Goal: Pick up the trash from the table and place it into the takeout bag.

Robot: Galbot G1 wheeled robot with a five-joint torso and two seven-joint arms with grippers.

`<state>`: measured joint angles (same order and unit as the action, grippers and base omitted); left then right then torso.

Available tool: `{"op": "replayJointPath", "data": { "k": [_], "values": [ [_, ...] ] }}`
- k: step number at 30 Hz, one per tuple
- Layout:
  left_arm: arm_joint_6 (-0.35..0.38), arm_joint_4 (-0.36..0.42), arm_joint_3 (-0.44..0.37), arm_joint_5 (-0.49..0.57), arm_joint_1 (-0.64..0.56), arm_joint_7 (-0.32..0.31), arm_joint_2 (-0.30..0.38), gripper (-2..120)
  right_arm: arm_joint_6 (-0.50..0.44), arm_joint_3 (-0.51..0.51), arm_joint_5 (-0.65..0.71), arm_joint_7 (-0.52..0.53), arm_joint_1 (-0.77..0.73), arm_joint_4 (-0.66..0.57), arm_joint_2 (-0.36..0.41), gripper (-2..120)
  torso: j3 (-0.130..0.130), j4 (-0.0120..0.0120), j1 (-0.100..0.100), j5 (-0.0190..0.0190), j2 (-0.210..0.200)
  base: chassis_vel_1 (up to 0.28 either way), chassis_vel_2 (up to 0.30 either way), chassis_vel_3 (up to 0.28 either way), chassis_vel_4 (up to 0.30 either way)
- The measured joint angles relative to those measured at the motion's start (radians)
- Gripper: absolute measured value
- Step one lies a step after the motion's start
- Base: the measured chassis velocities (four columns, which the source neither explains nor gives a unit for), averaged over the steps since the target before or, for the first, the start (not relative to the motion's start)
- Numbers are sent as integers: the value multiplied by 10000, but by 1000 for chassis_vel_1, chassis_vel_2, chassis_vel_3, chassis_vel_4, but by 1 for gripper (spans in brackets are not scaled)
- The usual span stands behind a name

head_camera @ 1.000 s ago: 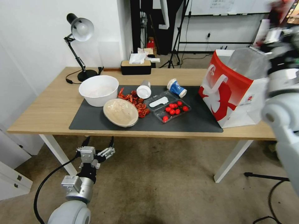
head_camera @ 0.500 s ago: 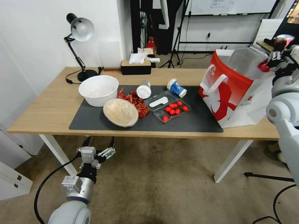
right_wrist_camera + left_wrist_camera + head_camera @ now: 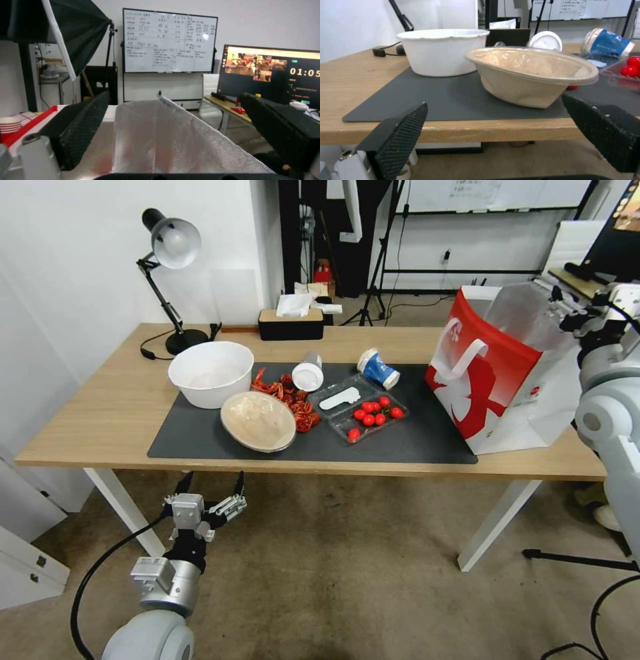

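Right gripper (image 3: 579,311) hovering upper right over takeout bag (image 3: 497,380), jaws spread wide, gripping nothing. Left gripper (image 3: 209,499) idling lower left below table (image 3: 100,420), jaws gaping, holding nothing.

I see the long light-wood table (image 3: 107,413) on white legs carrying a dark grey mat (image 3: 200,437) across its middle. Straight on the wood sit a black desk lamp (image 3: 175,293) at the far left corner, a dark tissue box (image 3: 291,325) along the far edge, and the takeout bag (image 3: 497,380), upright at the right end, overlapping the mat's right edge.
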<state>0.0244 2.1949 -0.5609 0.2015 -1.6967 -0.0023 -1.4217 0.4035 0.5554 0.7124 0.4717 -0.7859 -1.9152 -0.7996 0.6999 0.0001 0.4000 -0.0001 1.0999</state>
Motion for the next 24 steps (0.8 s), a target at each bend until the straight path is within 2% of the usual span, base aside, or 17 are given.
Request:
{"op": "replayJointPath", "data": {
  "k": [15, 19, 21, 22, 24],
  "values": [
    [3, 120, -82, 41, -27, 46, 44, 100, -250, 59, 672, -116, -360, -610, -141, 100, 0, 0, 0, 0, 0, 0, 0, 0, 0],
    [23, 163, -103, 75, -31, 55, 60, 100, -820, 191, 1326, -793, -886, -1255, -237, 100, 0, 0, 0, -2, 1, 0, 0, 0, 0],
    [29, 174, -130, 123, -33, 55, 63, 100, -1486, 333, 1626, -1483, -1747, -2037, -433, 100, 0, 2, -1, -7, 1, 0, 0, 0, 0],
    [29, 174, -130, 123, -33, 55, 63, 100, -1486, 333, 1626, -1483, -1747, -2037, -433, 100, 0, 2, -1, -7, 1, 0, 0, 0, 0],
    [33, 174, -145, 155, -29, 55, 68, 100, -1935, 378, 1393, -1853, -2724, -2683, -769, 100, 0, 1, -1, 0, 1, 0, 0, 0, 0]
  ]
}}
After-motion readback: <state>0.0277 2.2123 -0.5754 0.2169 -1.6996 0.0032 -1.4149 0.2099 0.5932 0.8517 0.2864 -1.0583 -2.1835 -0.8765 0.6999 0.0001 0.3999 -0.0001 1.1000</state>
